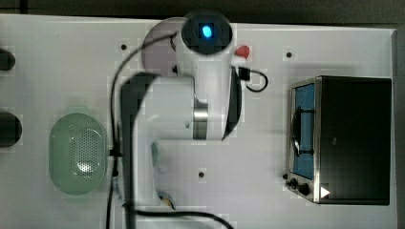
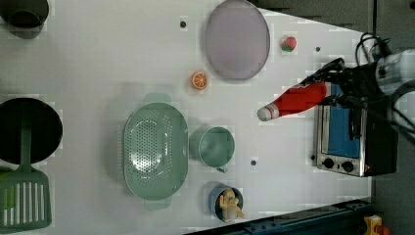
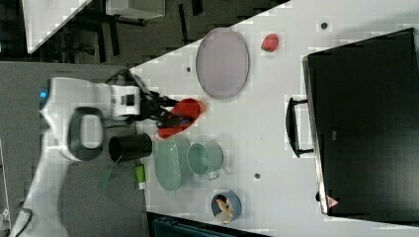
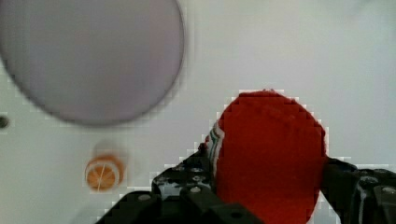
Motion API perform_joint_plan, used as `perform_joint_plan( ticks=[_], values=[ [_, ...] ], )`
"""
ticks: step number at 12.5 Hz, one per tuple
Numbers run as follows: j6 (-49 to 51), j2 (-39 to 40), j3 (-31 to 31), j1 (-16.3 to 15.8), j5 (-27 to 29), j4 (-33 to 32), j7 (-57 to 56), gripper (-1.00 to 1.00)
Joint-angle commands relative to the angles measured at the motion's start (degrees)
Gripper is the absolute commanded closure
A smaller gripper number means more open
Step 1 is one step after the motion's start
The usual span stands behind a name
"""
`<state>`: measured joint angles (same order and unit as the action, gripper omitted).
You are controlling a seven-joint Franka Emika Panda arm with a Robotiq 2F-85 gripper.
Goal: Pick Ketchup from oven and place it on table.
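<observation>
The end effector (image 4: 268,186) grips the Ketchup (image 2: 293,100) by its fat end, one finger on each side, carrying it in the air above the bench (image 2: 98,58), clear of the oven (image 2: 355,134). In the left view the white cap points toward eight o'clock, and the plate (image 2: 237,39) lies at about eleven o'clock from the bottle. Held tilted by its base, the bottle could swing or slip. Lowered too near the plate or the orange slice (image 2: 199,80), it might land on them instead of bare bench.
</observation>
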<state>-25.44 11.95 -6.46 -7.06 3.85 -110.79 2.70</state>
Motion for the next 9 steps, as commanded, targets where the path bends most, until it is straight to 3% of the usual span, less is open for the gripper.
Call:
perform_joint_plan(
  ticks=[1,5,9],
  values=[
    [-12.35,-1.23,-1.37,2.41,-1.18,-9.17,-1.04,-0.26],
    [-24.89,1.25,-1.37,1.98,-2.49,-17.88,-0.16,-0.26],
    [-25.96,5.74,-1.39,1.86,-2.48,-18.54,-0.16,-0.27]
  ],
)
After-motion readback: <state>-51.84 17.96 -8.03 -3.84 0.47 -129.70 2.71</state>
